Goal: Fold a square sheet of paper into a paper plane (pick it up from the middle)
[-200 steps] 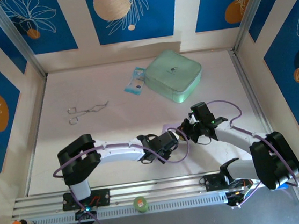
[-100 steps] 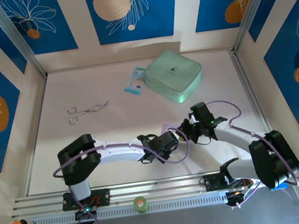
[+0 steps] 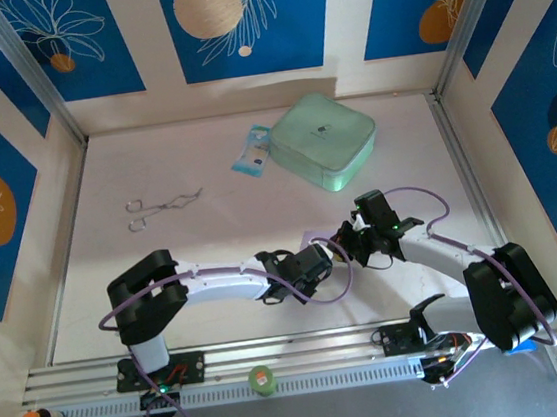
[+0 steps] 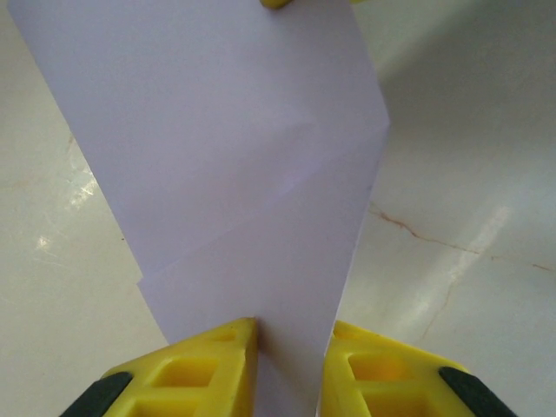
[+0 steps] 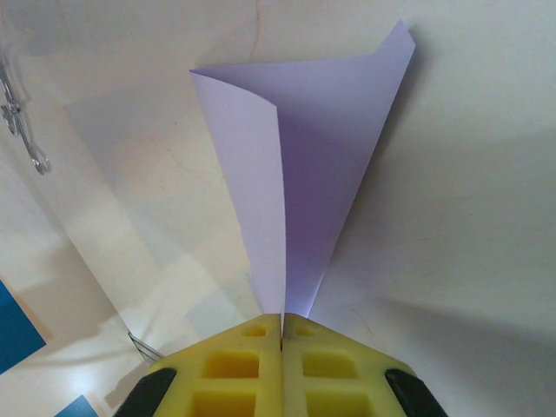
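Right gripper (image 5: 282, 323): your right arm's yellow fingers were pressed flat together, pinching the narrow tip of the square sheet of paper (image 5: 304, 165) at 6 o'clock in its wrist view.
Left gripper (image 4: 291, 334): its yellow fingers stood narrowly apart, with the lavender sheet running down through the gap. You could not tell whether the pads touched the paper.
Paper from the right wrist: it fanned out from the pinch toward 12 o'clock. One flap curled over along a long crease, and a far corner poked up at 1 o'clock.
Paper from the left wrist: a broad pale sheet widened from 6 o'clock to the top edge, with faint diagonal creases crossing its middle.
Overhead: you had the two grippers nose to nose at about 4 o'clock from the middle of the table (image 3: 211, 236). A sliver of lavender showed just above the point where they met.
Mint-green case (image 3: 323, 141): it lay well apart from the paper, between 12 and 1 o'clock of it.
Blue-white packet (image 3: 251, 151): it sat just beside the case, at 11 o'clock of the paper.
Metal tongs (image 3: 161, 208): they lay alone on the table, between 9 and 10 o'clock of the grippers.
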